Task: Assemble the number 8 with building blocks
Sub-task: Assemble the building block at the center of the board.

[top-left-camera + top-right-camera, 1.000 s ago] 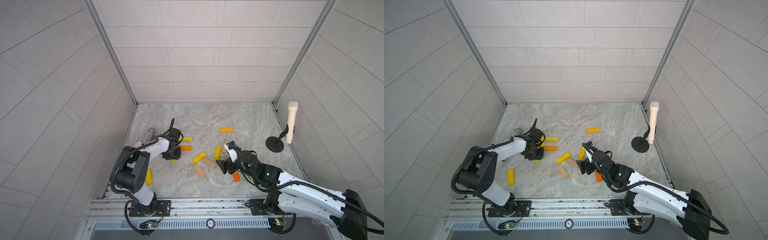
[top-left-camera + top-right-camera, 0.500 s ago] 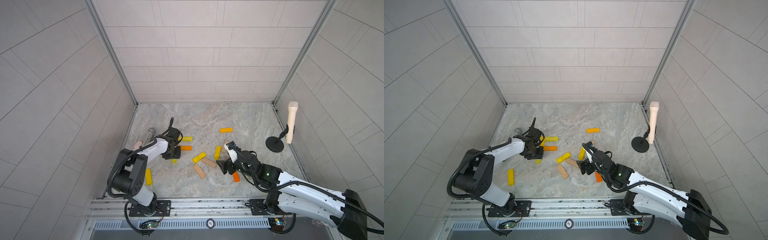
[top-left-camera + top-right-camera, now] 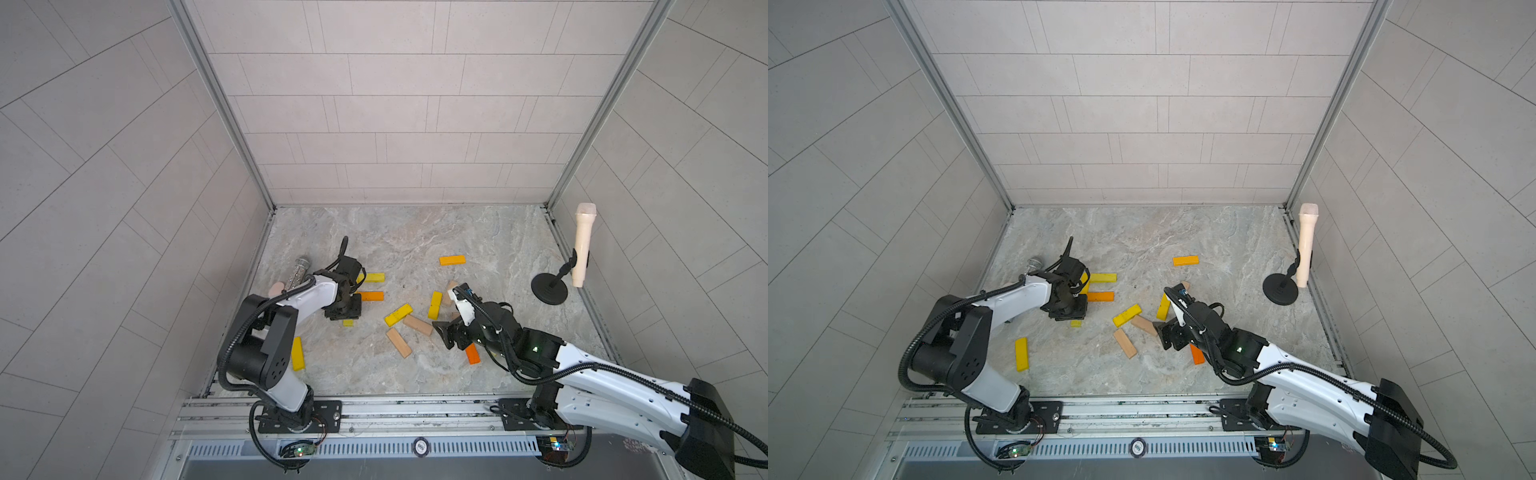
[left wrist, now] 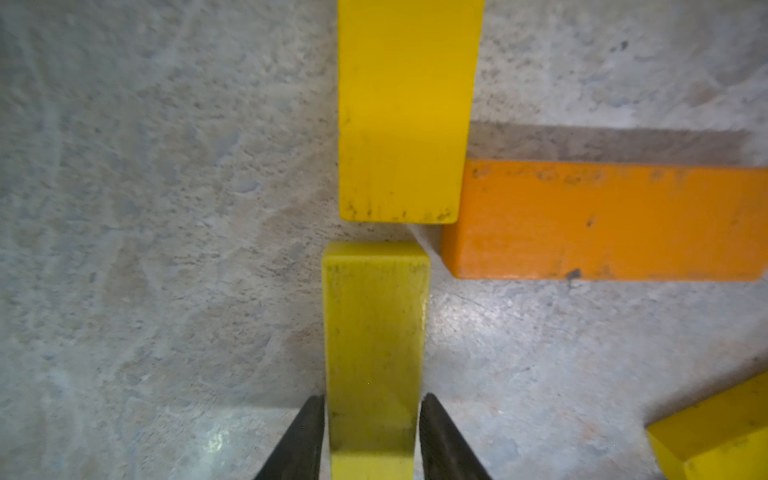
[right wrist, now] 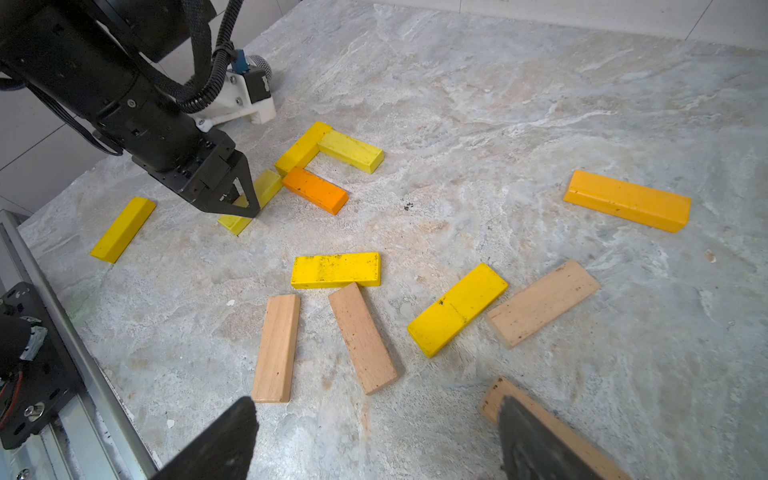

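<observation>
Along the left wall you have a glittery silver microphone (image 3: 300,274) and a small pink oval (image 3: 276,287). A smooth lone yellow bar (image 3: 297,353) lies by the left arm's base. The building blocks are all flat, square-edged wooden bars on the grey, veined stone table (image 3: 415,232).

The left gripper (image 4: 371,440) points down over a lime-yellow bar (image 4: 374,332). Its black tapered fingers (image 4: 299,440) flank the bar's long sides very closely, but you cannot tell whether they press on it. The left wrist view shows what the top views hide. That bar's end sits just short of a scuffed yellow bar (image 4: 405,112), in line with it, and an orange bar (image 4: 602,224) butts against the scuffed one's side. The right wrist view adds a far yellow bar (image 5: 351,151) meeting the scuffed bar's other end at a right angle.

At mid-table, loose yellow bars (image 3: 398,314) and plain tan bars (image 3: 417,325) with visible grain lie at mixed angles. A back orange bar (image 3: 452,260) lies apart behind them.

The right gripper (image 5: 376,415) hovers low with its jaws spread wide, holding nothing. One finger overlaps a near tan bar (image 5: 557,428) in its wrist view. Only the top views show a half-hidden orange bar (image 3: 472,354) partly under the right arm.

At the far right, a cream microphone (image 3: 582,249) sits in a black round-based stand (image 3: 549,287).
</observation>
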Controlling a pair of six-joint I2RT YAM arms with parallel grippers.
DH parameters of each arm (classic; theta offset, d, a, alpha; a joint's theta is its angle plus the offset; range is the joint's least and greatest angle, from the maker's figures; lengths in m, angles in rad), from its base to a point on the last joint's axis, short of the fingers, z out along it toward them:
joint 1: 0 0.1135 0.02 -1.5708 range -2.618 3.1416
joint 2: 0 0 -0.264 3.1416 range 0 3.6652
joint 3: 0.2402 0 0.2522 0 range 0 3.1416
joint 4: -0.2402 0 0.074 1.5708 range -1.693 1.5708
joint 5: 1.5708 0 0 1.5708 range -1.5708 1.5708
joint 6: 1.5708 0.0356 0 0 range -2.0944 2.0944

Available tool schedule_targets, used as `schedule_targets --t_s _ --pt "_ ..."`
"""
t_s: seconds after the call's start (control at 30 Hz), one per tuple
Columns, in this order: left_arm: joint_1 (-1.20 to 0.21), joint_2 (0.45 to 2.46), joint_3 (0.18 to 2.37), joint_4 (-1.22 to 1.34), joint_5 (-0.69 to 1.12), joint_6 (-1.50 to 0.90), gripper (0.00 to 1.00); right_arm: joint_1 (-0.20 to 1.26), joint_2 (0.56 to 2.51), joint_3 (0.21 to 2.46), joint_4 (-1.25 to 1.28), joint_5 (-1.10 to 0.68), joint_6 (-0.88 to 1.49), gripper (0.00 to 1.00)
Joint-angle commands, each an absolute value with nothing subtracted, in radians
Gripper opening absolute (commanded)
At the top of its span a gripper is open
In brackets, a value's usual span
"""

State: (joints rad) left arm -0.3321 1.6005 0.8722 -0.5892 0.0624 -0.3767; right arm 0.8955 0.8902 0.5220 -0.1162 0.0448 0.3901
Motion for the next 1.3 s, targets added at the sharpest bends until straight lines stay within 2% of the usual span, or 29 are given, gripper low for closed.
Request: schedule_targets --t_s 0.0,0.37,1.27 --pt "-0.328 1.612 0.875 -0.604 0.046 -0.382 0.4 0.893 0.877 0.513 -0.108 0.047 0.396 0.92" --pt "-0.326 1.598 0.876 -0.605 0.037 -0.384 0.34 0.893 0.875 0.51 -0.105 0.049 0.397 0.91" --pt "-0.321 1.595 0.893 -0.591 0.05 -0.373 0.33 0.887 0.873 0.508 -0.107 0.049 0.393 0.91"
